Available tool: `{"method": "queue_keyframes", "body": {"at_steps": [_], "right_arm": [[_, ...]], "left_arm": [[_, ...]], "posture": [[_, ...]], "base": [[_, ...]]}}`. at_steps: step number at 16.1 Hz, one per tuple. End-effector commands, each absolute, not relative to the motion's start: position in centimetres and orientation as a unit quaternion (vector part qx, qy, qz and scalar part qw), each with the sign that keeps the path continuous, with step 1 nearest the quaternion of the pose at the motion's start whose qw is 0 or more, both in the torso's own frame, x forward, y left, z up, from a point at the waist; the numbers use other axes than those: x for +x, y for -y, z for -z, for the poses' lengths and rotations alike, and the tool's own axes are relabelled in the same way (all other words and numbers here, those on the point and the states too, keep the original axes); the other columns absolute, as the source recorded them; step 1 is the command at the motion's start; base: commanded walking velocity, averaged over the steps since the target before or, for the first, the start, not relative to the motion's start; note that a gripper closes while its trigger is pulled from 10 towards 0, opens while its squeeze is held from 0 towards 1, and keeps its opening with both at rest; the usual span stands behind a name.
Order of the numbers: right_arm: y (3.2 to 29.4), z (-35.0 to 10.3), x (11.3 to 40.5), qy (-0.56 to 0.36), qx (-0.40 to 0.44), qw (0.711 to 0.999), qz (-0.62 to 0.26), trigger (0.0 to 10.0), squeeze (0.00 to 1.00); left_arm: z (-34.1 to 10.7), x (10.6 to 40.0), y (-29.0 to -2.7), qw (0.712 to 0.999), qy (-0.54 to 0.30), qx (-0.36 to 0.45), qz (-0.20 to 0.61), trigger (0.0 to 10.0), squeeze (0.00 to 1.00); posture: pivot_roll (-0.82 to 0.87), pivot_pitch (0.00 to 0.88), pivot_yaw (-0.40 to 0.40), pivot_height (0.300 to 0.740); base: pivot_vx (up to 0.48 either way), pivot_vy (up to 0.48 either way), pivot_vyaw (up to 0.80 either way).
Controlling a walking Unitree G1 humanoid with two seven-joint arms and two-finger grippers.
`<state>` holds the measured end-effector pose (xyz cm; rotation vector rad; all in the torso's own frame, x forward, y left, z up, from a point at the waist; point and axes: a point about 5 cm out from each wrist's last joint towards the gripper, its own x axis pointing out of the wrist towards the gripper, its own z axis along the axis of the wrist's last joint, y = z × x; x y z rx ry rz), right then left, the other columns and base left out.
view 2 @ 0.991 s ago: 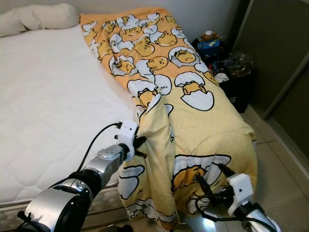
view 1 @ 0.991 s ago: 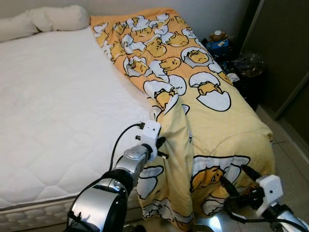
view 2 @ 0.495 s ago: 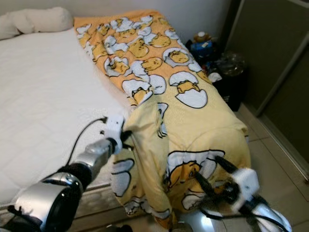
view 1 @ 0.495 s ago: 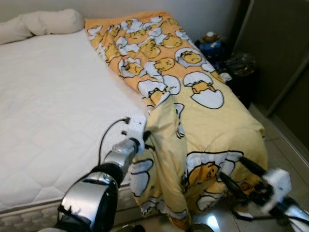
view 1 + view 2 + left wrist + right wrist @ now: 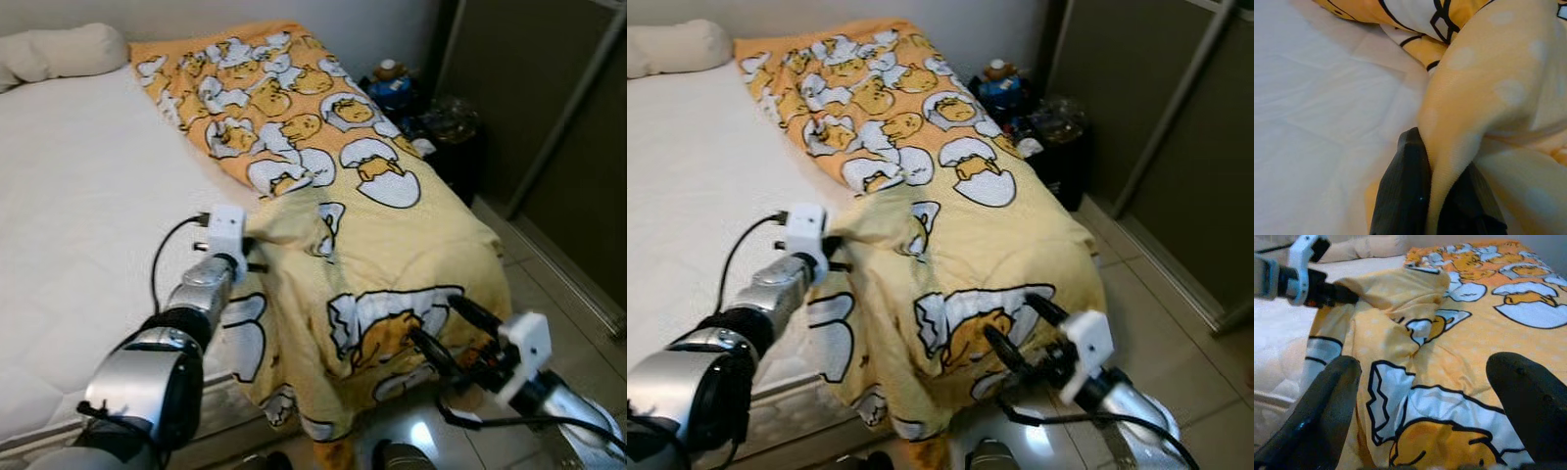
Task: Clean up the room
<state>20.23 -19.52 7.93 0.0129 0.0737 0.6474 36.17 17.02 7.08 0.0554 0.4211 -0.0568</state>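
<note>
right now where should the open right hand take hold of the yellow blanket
Judging by how it hangs, the foot edge of the yellow blanket draped over the mattress corner, approached from the foot of the bed. The right hand faces that hanging fold, fingers open, while the left hand pinches the opposite edge.

A white mattress (image 5: pixel 78 215) spreads wide, with a pale pillow (image 5: pixel 59 51) lying at its far end against the wall. Beyond the mattress's far corner, a small stuffed toy (image 5: pixel 389 70) sits atop a blue item (image 5: pixel 392 90) beside a dark bin (image 5: pixel 453 147). A dark sliding wardrobe door (image 5: pixel 549 127) stands past the bin, above the tiled floor (image 5: pixel 563 323).
</note>
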Motion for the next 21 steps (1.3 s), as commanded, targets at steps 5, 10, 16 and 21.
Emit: {"method": "queue_keyframes", "body": {"at_steps": [5, 10, 16, 21], "right_arm": [[15.0, -12.5, 20.3, -0.018, 0.012, 0.945, -0.327, 10.0, 0.00], [14.5, -13.5, 20.2, -0.046, 0.012, 0.946, -0.320, 10.0, 0.00], [15.4, -12.0, 20.3, -0.075, 0.012, 0.946, -0.315, 10.0, 0.00], [15.4, -11.4, 20.2, -0.080, 0.015, 0.947, -0.310, 10.0, 0.00]], "left_arm": [[-7.6, 35.5, -23.0, 0.974, -0.205, 0.038, -0.090, 0.0, 0.00], [-6.7, 33.7, -26.6, 0.962, -0.221, 0.041, -0.157, 0.0, 0.00], [-5.4, 31.2, -30.0, 0.940, -0.252, 0.070, -0.218, 0.0, 0.00], [-4.7, 29.0, -32.8, 0.921, -0.267, 0.068, -0.274, 0.0, 0.00]], "posture": [[-0.27, 0.027, 0.089, 0.736], [-0.25, 0.031, 0.077, 0.736], [-0.25, 0.036, 0.070, 0.736], [-0.24, 0.035, 0.069, 0.736]], "base": [[0.000, 0.000, 0.00], [0.000, 0.000, 0.00], [0.000, 0.000, 0.00], [0.000, 0.000, 0.00]]}}
